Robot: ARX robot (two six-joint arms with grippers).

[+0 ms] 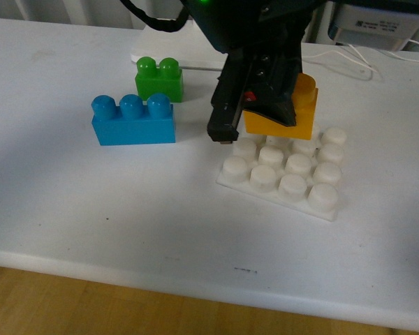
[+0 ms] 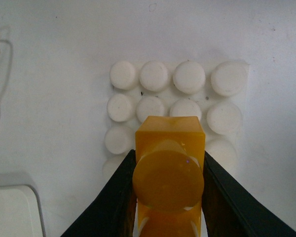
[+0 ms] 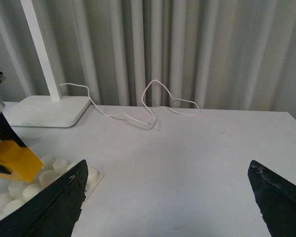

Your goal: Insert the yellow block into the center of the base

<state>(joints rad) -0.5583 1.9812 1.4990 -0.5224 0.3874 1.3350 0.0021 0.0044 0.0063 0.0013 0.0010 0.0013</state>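
Observation:
My left gripper (image 1: 258,122) is shut on the yellow block (image 1: 283,117) and holds it tilted just above the far rows of the white studded base (image 1: 283,174). In the left wrist view the yellow block (image 2: 168,173) sits between my black fingers (image 2: 113,197), over the far edge of the base (image 2: 172,94). My right gripper (image 3: 170,197) is open and empty over bare table, to the right of the base (image 3: 34,180). The yellow block (image 3: 15,160) also shows at the edge of the right wrist view.
A blue three-stud brick (image 1: 134,120) and a green two-stud brick (image 1: 159,78) stand left of the base. A white lamp foot (image 1: 171,52) with a thin white cable (image 3: 153,101) lies at the back. Curtains hang behind the table.

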